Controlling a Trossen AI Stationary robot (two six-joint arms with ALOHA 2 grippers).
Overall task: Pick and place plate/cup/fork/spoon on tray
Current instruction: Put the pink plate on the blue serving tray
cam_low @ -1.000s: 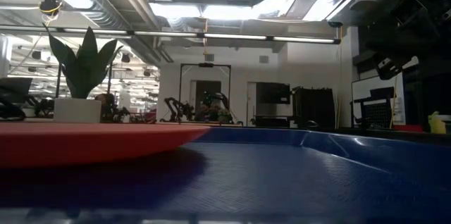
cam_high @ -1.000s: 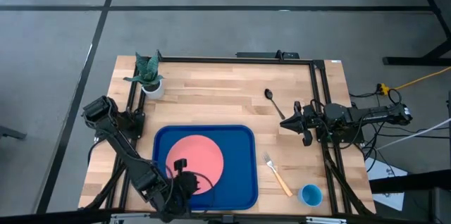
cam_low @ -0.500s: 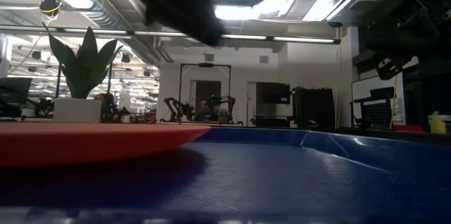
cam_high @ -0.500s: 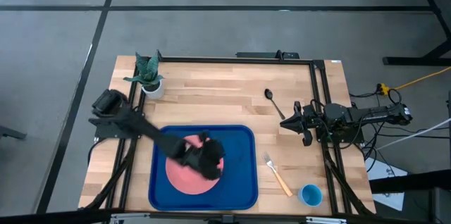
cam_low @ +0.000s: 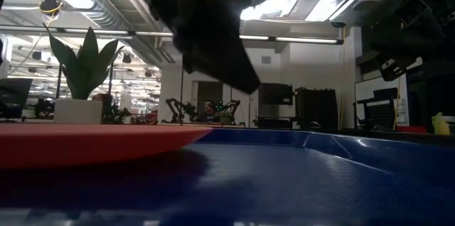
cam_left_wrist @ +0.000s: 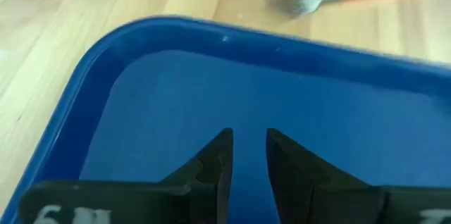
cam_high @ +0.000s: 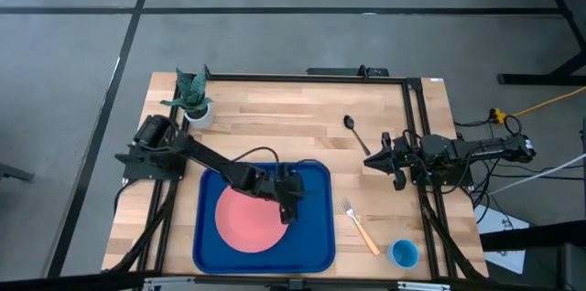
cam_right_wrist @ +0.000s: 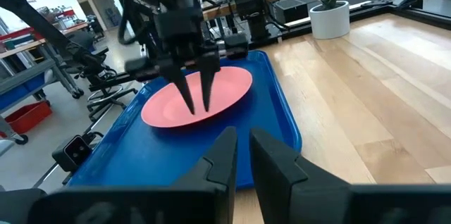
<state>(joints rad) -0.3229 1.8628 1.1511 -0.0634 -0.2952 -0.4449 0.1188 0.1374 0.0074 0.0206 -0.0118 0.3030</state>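
Observation:
The salmon-pink plate (cam_high: 245,223) lies flat in the left half of the blue tray (cam_high: 316,245). My left gripper (cam_high: 287,210) hangs over the tray's right half, just past the plate's right edge. Its fingers point down with a narrow gap and hold nothing; it also shows in the right wrist view (cam_right_wrist: 198,106). The fork (cam_high: 360,226), the light-blue cup (cam_high: 403,254) and the dark spoon (cam_high: 354,132) lie on the table right of the tray. My right gripper (cam_high: 370,158) waits near the table's right edge, slightly open and empty.
A white pot with a green plant (cam_high: 194,103) stands at the table's far left corner. A black frame rail (cam_high: 417,126) runs along the right side, beside the right arm. Bare wood lies between the tray and the far edge.
My left gripper has swung from the tray's near left corner across the plate toward the table's right. It now hangs over the tray's right half. The plate stays lying in the tray. My right arm has kept still.

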